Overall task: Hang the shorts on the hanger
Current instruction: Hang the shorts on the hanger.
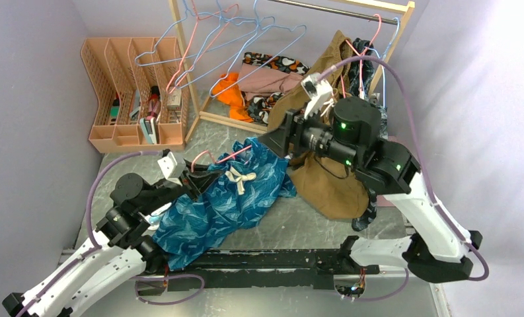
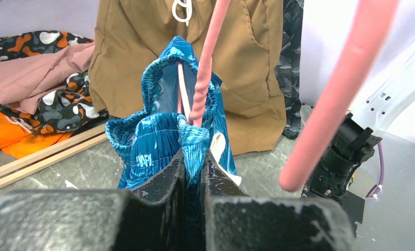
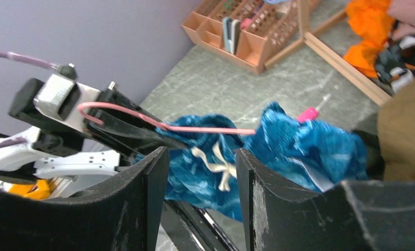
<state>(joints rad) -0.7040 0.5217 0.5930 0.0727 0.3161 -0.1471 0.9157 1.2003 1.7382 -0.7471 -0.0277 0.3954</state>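
Observation:
The teal leaf-print shorts [image 1: 226, 198] hang from my left gripper above the table between the arms, cream drawstring [image 1: 240, 178] on top. The pink hanger [image 1: 236, 155] runs through the raised waistband, its hook toward the left arm. My left gripper [image 1: 203, 181] is shut on a fold of the waistband; in the left wrist view teal fabric [image 2: 153, 146] sits pinched between the jaws of the gripper [image 2: 194, 162], with the hanger [image 2: 208, 68] rising just behind. My right gripper [image 1: 279, 137] hovers open above the shorts' right side. In the right wrist view the gripper [image 3: 202, 157] holds nothing, and the shorts [image 3: 310, 146] and hanger [image 3: 194, 128] lie beyond.
Tan-brown shorts [image 1: 332, 178] hang under the right arm on the wooden rack [image 1: 186, 66]. Light-blue hangers [image 1: 259, 33] hang on the rail. A pile of clothes [image 1: 259, 82] lies on the rack base. A pink desk organizer [image 1: 137, 92] stands back left.

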